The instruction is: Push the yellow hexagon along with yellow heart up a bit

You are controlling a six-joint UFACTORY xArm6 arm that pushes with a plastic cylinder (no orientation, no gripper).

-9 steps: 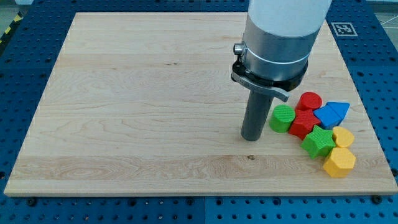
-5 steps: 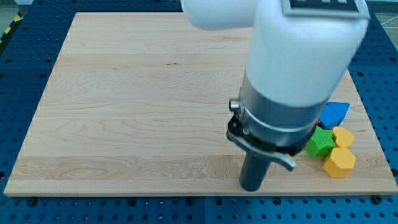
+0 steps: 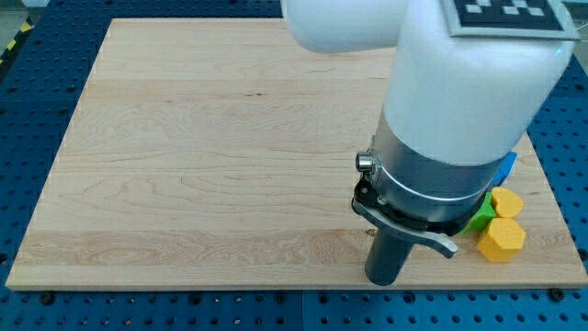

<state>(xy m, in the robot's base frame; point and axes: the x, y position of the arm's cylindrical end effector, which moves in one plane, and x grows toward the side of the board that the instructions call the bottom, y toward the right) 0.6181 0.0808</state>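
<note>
The yellow hexagon (image 3: 503, 240) lies near the board's bottom right corner. The yellow heart (image 3: 506, 203) sits just above it, touching it. My tip (image 3: 383, 279) rests on the board near the bottom edge, well to the left of the hexagon and a little lower. A green block (image 3: 479, 219) shows only as a sliver beside the yellow pair, and a blue block (image 3: 507, 165) peeks out above the heart. The arm's body hides the red blocks and the other green block.
The wooden board (image 3: 184, 147) ends close below my tip and just right of the yellow blocks. A blue perforated table (image 3: 28, 110) surrounds the board.
My tip has moved down the view toward the bottom edge and slightly right. The arm now covers the red and green blocks. The blocks that show have not moved.
</note>
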